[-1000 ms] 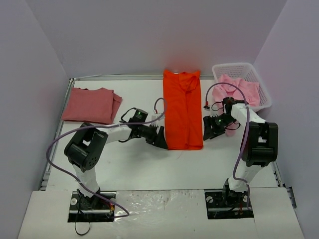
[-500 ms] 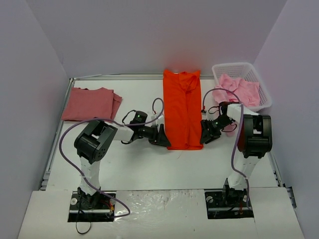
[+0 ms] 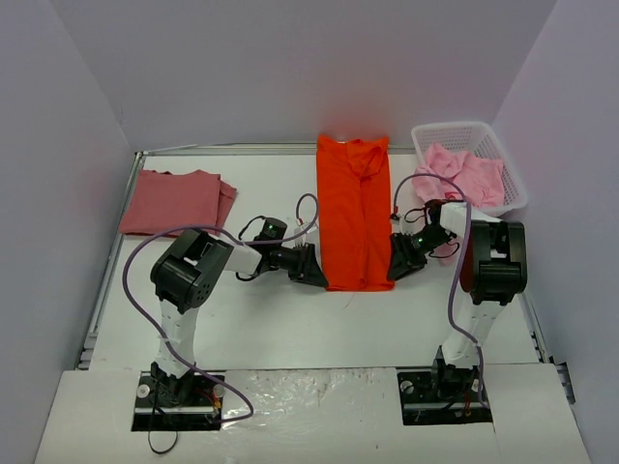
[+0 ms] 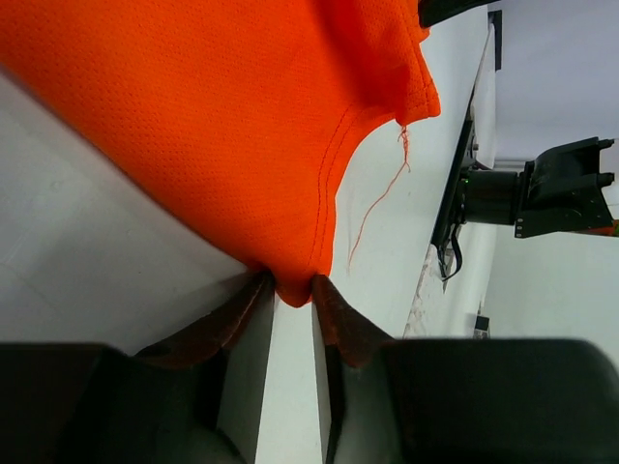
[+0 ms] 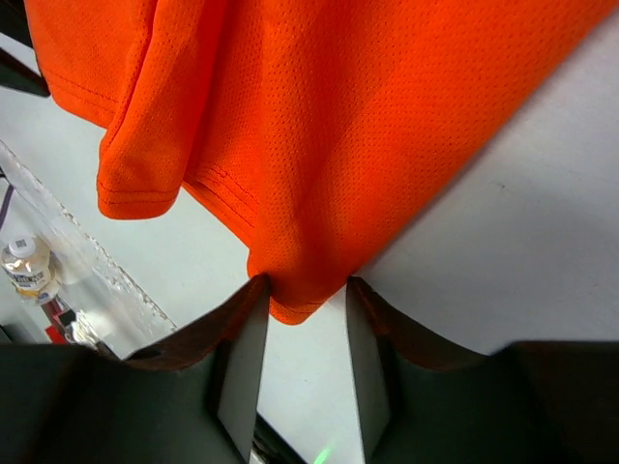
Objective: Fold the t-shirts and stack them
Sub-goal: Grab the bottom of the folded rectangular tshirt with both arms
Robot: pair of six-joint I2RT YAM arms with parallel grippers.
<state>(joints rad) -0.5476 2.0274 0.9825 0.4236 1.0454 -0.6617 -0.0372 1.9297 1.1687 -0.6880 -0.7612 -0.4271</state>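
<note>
The bright orange-red t-shirt [image 3: 355,213] lies folded into a long strip at mid-table, collar at the far end. My left gripper [image 3: 314,274] is at its near left corner, and in the left wrist view [image 4: 293,290] the jaws are pinched narrowly on that corner of the shirt [image 4: 193,116]. My right gripper [image 3: 395,267] is at the near right corner. In the right wrist view [image 5: 305,290] its jaws stand a little wider and press the hem corner of the shirt [image 5: 338,126] from both sides. A dusty rose-red t-shirt [image 3: 176,202] lies folded at the far left. Light pink t-shirts [image 3: 462,172] are heaped in the basket.
The white lattice basket [image 3: 455,129] stands at the far right corner, close behind my right arm. A loose orange thread [image 4: 372,208] trails from the shirt's hem. The table's raised rail [image 3: 116,242] runs along the left side.
Both grippers have moved inward to the near corners of the orange-red shirt and closed on them. The shirt itself has not moved.
</note>
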